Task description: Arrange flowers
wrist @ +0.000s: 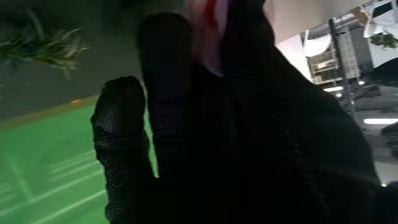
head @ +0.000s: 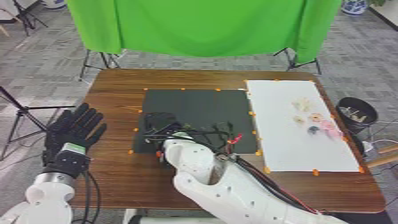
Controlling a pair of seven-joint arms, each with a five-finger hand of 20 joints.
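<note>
Where the right arm ends: right hand over the near-left part of the dark mat; white arm slants in from the bottom right, reaching inward across the counter.
Right hand's grasp: in the wrist view the hand closes on a pink-red piece, petal-like, pinched between black-gloved digits; most of it hidden by the glove, exact kind can't be told.
Left hand: released, fingers straight and a little spread, pointing away from the robot; hovers above the left edge of the counter, well apart from the mat.
Flowers: on the white sheet, right side, loosely grouped; cream blooms farthest, peach ones nearer, then pink beside a dark blue-grey one.
Greenery: narrow green leaves against the dark mat in the wrist view, apart from the glove.
Red spot: small bright red item beside the right forearm, among dark strands; too small to name.
In the way: right forearm and its black cables cover the near edge of the mat.
Beyond the counter: green cloth hung behind the far edge; dark bin with things in it off the right edge.
</note>
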